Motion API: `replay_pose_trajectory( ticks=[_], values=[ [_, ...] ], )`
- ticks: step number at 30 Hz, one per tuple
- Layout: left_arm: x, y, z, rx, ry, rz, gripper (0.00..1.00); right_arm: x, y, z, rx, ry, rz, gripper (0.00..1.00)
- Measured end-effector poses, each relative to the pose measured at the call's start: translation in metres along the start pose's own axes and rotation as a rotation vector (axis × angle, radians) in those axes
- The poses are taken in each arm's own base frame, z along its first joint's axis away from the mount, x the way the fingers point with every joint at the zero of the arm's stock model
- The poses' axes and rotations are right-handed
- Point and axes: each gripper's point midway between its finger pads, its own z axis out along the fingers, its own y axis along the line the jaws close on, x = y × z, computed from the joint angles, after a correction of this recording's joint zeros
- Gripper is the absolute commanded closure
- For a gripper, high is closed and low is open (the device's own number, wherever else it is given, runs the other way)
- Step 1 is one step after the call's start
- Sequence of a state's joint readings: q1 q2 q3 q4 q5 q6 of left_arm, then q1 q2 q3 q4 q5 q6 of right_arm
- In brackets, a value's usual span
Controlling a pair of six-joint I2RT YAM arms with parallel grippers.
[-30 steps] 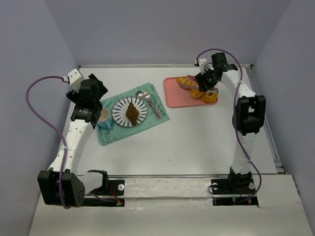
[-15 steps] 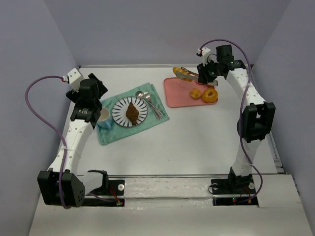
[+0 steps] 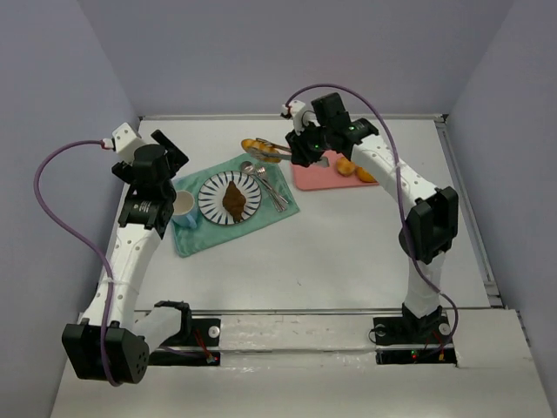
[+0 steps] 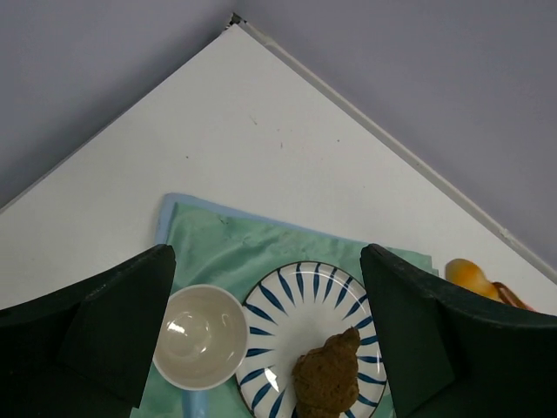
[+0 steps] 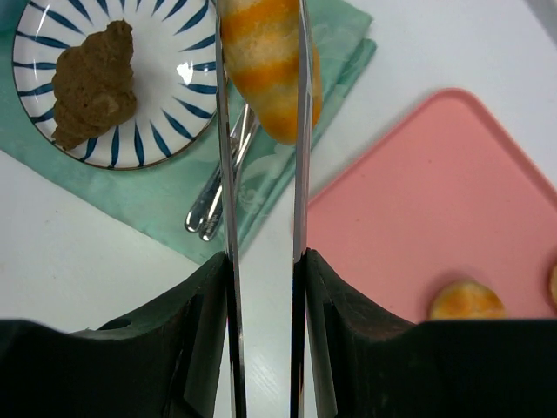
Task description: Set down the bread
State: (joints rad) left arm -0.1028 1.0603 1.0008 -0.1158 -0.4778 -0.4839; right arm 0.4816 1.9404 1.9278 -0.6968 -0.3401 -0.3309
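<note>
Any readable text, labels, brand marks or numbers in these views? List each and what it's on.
No readable text in any view.
On the striped plate: blue stripes only, no lettering.
On the cup, pink tray and green cloth: plain, no marks.
On the tongs and roll at the right gripper: none.
On the arm housings and bases: any labels are too small to tell.

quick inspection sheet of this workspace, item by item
surface: white table, green cloth on its left half
job's things: long roll clamped in tongs near the cloth's far corner; brown croissant on striped plate; buns on pink tray
clutter: cup and cutlery on the cloth
grippers: left gripper open above cup and plate; right gripper shut on the tongs
cables: purple cables loop off each arm
surroundings: grey walls, nothing else seen
</note>
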Motion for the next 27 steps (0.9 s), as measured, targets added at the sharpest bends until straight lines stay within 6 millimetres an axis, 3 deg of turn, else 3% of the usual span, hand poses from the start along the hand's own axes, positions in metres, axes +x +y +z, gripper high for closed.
replay_pose_trajectory(
  ticks=[4, 7, 14, 22, 27],
  values=[
    [0.0, 0.002, -0.003, 0.004, -0.002, -0.002, 0.01, 0.017, 0.027, 0.033, -0.009, 0.078, 0.003, 0.69],
    [-0.001, 0.002, -0.005, 0.007, -0.007, -0.005, 0.01, 0.028, 0.04, 0.047, -0.015, 0.124, 0.006, 0.69],
    [-0.003, 0.004, -0.009, 0.014, -0.017, -0.013, 0.01, 0.03, 0.058, 0.055, -0.019, 0.147, -0.002, 0.69],
    [0.0, 0.005, -0.01, 0.017, -0.016, -0.013, 0.01, 0.055, 0.093, 0.089, -0.063, 0.231, -0.049, 0.69],
    [-0.001, 0.005, -0.01, 0.018, -0.017, -0.015, 0.01, 0.055, 0.108, 0.093, -0.1, 0.232, -0.062, 0.65]
  ],
)
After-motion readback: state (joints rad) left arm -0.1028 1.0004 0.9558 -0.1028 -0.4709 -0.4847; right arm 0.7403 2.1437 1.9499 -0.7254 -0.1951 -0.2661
